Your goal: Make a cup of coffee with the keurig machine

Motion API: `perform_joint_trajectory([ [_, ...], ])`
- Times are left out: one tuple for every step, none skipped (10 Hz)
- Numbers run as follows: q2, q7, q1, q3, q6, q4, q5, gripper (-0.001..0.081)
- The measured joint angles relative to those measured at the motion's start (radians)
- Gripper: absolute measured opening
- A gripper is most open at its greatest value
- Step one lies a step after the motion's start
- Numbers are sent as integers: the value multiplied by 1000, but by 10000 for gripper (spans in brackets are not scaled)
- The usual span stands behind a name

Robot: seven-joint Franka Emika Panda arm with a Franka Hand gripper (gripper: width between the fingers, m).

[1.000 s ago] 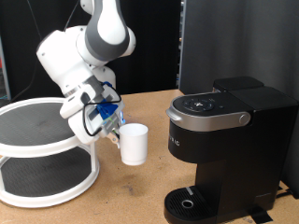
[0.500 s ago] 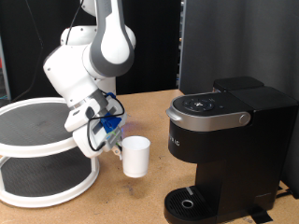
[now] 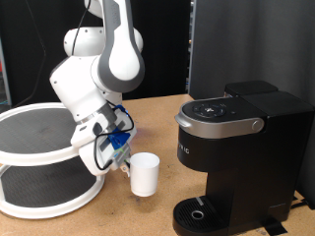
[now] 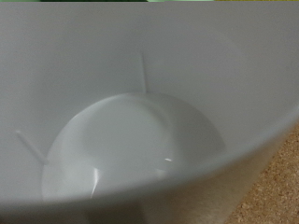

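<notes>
The plain white cup (image 3: 145,174) hangs just above the wooden table (image 3: 157,110), to the exterior view's left of the black keurig machine (image 3: 240,147). My gripper (image 3: 122,161) is shut on the cup by its handle side, with the white arm bent down over it. In the wrist view the cup's empty white inside (image 4: 131,149) fills almost the whole picture; the fingers do not show there. The machine's grey-handled lid is down and its round drip tray (image 3: 202,214) at the base is bare.
A white two-tier round shelf (image 3: 39,162) stands at the exterior view's left, close beside the arm. A black panel (image 3: 221,44) rises behind the machine. Bare table lies between the cup and the machine's base.
The arm has lowered and swung the cup down and slightly toward the exterior view's bottom, from beside the shelf's upper tier to near the tabletop.
</notes>
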Motion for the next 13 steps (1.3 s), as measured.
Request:
perform_joint_trajectory([
  [8,-10,0,5,0,6,13,73],
  [15,-16,0,11,0,12,24,73],
  [22,-16,0,16,0,18,25,73],
  [25,-16,0,19,0,22,25,73],
  [26,-16,0,23,0,25,25,73],
  [26,-15,0,26,0,27,25,73],
  [26,-13,0,29,-1,30,25,73],
  [27,-13,0,36,-1,36,35,73],
  [27,-13,0,43,-1,44,49,73],
  [28,-12,0,51,-1,54,60,73],
  [31,-5,0,59,0,63,64,73],
  [39,6,0,66,2,76,65,73],
  [54,12,0,73,7,90,65,73],
])
